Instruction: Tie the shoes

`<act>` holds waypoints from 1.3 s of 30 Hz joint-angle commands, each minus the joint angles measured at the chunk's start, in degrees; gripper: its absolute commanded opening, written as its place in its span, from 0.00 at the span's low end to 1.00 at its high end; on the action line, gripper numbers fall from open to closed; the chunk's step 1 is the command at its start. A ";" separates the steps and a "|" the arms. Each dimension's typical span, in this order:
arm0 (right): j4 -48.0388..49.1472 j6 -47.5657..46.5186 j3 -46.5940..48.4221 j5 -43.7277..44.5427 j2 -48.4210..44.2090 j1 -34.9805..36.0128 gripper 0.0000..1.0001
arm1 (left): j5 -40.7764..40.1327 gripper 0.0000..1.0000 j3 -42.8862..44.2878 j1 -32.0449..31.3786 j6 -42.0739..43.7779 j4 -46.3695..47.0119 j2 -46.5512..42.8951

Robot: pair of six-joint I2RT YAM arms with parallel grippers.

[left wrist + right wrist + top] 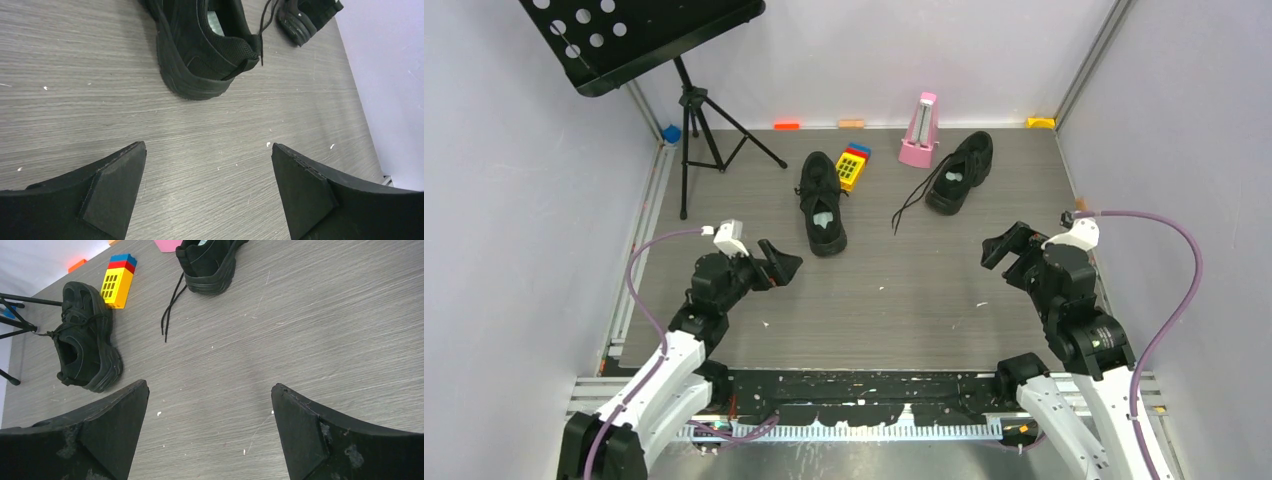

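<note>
Two all-black sneakers lie on the grey table. The left shoe (822,203) lies heel toward me at centre; it also shows in the left wrist view (200,45) and the right wrist view (87,340). The right shoe (961,172) lies farther back and tilted, its loose black laces (914,205) trailing onto the table; it shows in the right wrist view (210,262). My left gripper (782,264) is open and empty, just short of the left shoe's heel. My right gripper (1006,250) is open and empty, nearer than the right shoe.
A yellow, red and blue toy block (854,165) lies beside the left shoe's toe. A pink metronome (920,130) stands at the back next to the right shoe. A black music stand (694,110) on a tripod stands at the back left. Pale walls close in both sides.
</note>
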 commanded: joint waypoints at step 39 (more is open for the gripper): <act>18.69 19.25 29.03 5.35 67.02 -8.37 0.85 | 3.29 1.00 0.08 -0.27 1.85 8.42 1.82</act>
